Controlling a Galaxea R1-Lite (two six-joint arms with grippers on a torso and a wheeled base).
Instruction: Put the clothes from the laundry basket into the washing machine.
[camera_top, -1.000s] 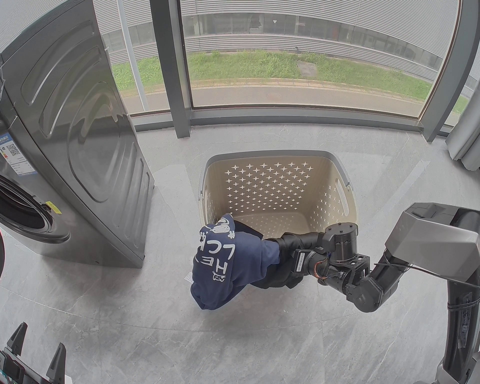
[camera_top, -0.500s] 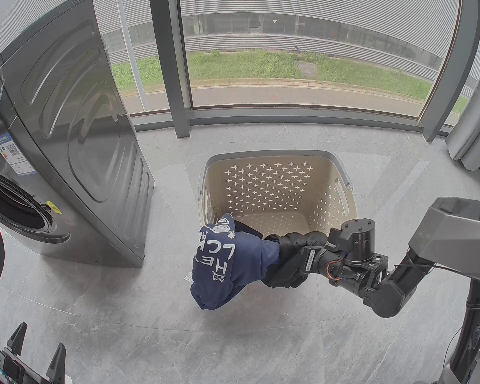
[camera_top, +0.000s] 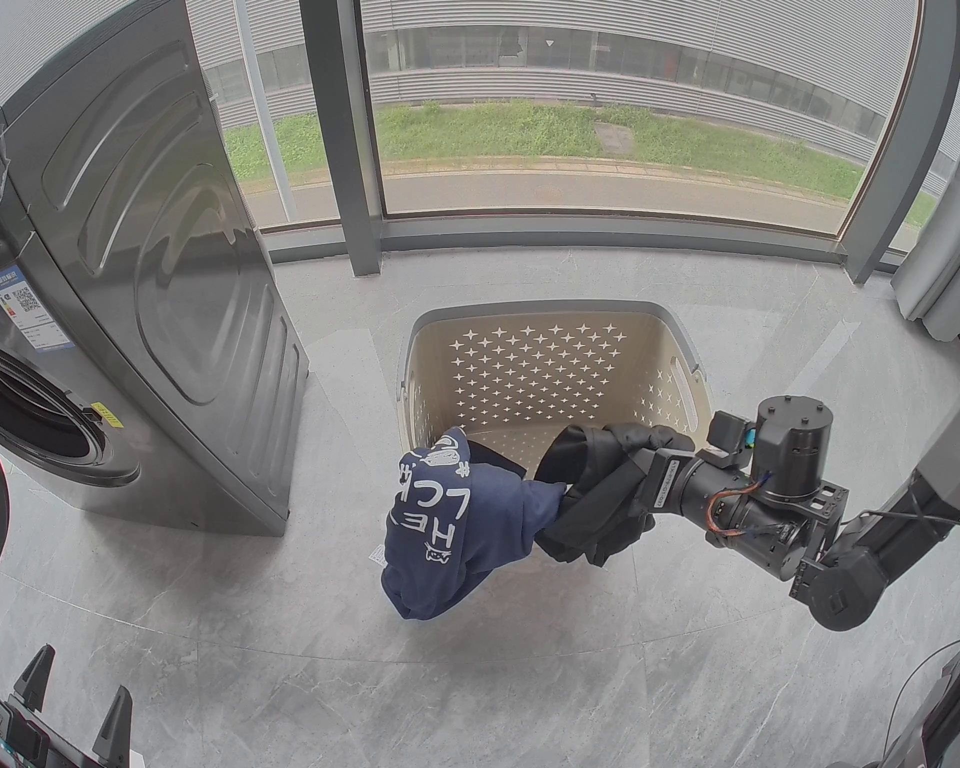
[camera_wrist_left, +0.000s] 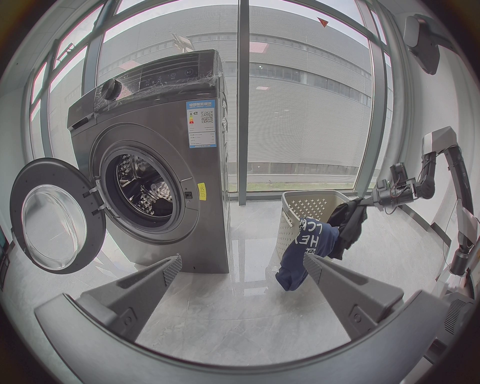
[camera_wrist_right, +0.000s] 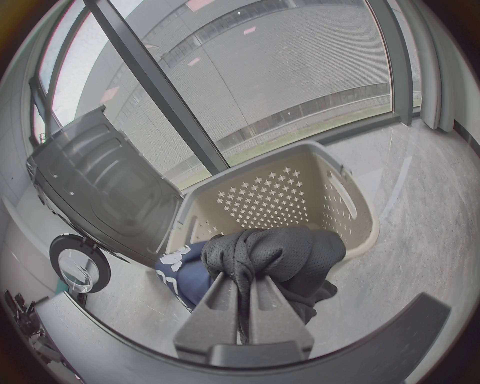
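**Stage of the loading task.** The right gripper (camera_wrist_right: 243, 282) was seen clenched on a black mesh fabric garment (camera_top: 600, 490). The garment was held bunched at the near edge of the cream perforated plastic laundry basket (camera_top: 550, 308), lifted off the basket's bottom and touching its neighbour. That neighbour, a navy blue cloth garment with white lettering (camera_top: 450, 530), was draped over the basket's near corner on the robot's left. Most of its length hung down the outer wall toward the pale grey stone-patterned floor (camera_top: 500, 680), and it was gripped by nothing. Only bare plastic was shown on the part of the basket's bottom left uncovered, so these two pieces were judged to be the last of the load. The dark grey metal front-loading washing machine (camera_wrist_left: 165, 150) stood well apart from the basket, on the robot's left, with its round glass-windowed door (camera_wrist_left: 52, 215) swung fully open. A dark mass was visible low in the drum (possibly clothing already delivered, though it could not be identified with certainty). The left gripper (camera_wrist_left: 241, 259) was held low and near the robot, its fingers spread apart and grasping nothing. The task was therefore judged to be partly done. The black garment had been picked up but not yet carried across to the drum, and the navy garment was left to be collected and loaded afterward.
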